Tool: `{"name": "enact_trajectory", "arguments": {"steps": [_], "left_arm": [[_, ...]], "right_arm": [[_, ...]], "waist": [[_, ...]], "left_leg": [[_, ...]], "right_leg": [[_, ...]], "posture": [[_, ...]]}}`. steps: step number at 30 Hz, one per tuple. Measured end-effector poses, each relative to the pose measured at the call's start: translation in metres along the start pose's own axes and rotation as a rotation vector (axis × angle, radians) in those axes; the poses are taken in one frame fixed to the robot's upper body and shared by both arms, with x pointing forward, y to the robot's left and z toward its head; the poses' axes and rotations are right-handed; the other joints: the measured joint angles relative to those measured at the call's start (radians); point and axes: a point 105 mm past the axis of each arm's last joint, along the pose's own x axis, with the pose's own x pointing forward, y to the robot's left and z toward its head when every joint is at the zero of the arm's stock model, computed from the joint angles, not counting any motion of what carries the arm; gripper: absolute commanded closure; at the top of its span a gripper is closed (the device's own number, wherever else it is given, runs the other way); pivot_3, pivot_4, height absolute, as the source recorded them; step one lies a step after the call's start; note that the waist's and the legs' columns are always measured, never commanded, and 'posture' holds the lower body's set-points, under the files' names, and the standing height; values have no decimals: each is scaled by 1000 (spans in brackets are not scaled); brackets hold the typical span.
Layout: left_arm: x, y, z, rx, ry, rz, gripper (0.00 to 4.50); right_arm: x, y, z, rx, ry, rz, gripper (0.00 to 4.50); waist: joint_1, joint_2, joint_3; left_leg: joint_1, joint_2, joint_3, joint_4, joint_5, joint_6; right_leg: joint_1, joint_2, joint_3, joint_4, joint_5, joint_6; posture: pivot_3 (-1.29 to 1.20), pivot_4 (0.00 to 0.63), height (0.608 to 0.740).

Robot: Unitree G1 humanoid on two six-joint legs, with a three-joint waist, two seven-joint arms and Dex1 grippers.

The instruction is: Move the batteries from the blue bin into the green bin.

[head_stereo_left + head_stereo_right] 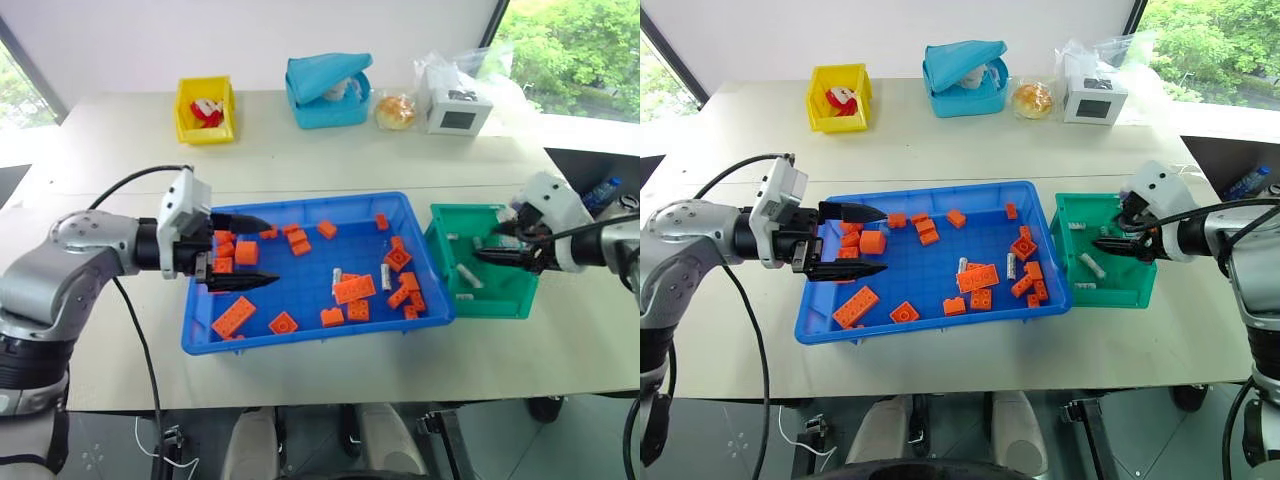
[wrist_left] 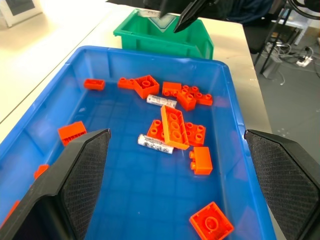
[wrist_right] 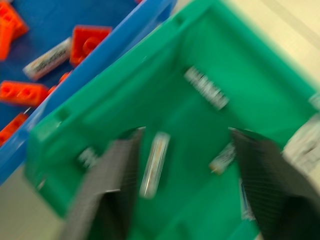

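The left gripper (image 1: 243,253), jaws wide and empty, hovers over the blue bin (image 1: 300,340). The two remaining batteries (image 2: 155,144) lie ahead of its fingertips, long axes crosswise. The right gripper (image 1: 497,244) (open, empty) hangs farther away above the green bin (image 1: 495,300), where other batteries rest.

The blue bin (image 2: 235,107) is seen along the left gripper (image 2: 180,187), whose two black fingers (image 2: 75,180) are held wide apart with nothing between them. Orange bricks (image 2: 175,126) are scattered over the bin floor. Two batteries are seen among them: one battery (image 2: 156,145) lies touching a brick cluster, another battery (image 2: 161,101) lies farther on. Beyond the blue bin's end wall the green bin (image 2: 165,40) is set, with the right gripper (image 2: 176,14) above it.
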Motion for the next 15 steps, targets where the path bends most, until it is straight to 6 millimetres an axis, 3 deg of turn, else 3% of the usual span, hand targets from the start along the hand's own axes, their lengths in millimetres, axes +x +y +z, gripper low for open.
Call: {"name": "enact_trajectory", "arguments": {"steps": [5, 7, 11, 15], "left_arm": [[-1, 1, -1, 0, 9, -1, 0], [-1, 1, -1, 1, 11, -2, 0], [-4, -5, -5, 3, 33, 5, 0], [-12, -6, -7, 3, 51, 37, 0]], "right_arm": [[12, 10, 79, -199, -199, 73, 558], [27, 24, 96, -238, -231, 148, 558], [73, 74, 98, -317, -172, 344, 558], [97, 115, 94, -388, -115, 479, 558]], "waist": [[-16, 0, 0], [-17, -1, 0], [-17, -1, 0], [-11, -1, 0]], "left_leg": [[0, 0, -1, 0, 0, 0], [-1, 0, -2, -1, 0, 0], [-2, 0, -2, 0, 0, 0], [-4, 0, -1, 0, 0, 0]], "right_leg": [[0, 0, 0, 0, 0, 0], [0, 1, -1, 0, 0, 1], [-1, 0, -1, 0, 1, 3], [-2, -1, -1, 0, 1, 3]], "posture": [[0, 150, 736], [0, 150, 736], [0, 150, 736], [0, 150, 736]]}}
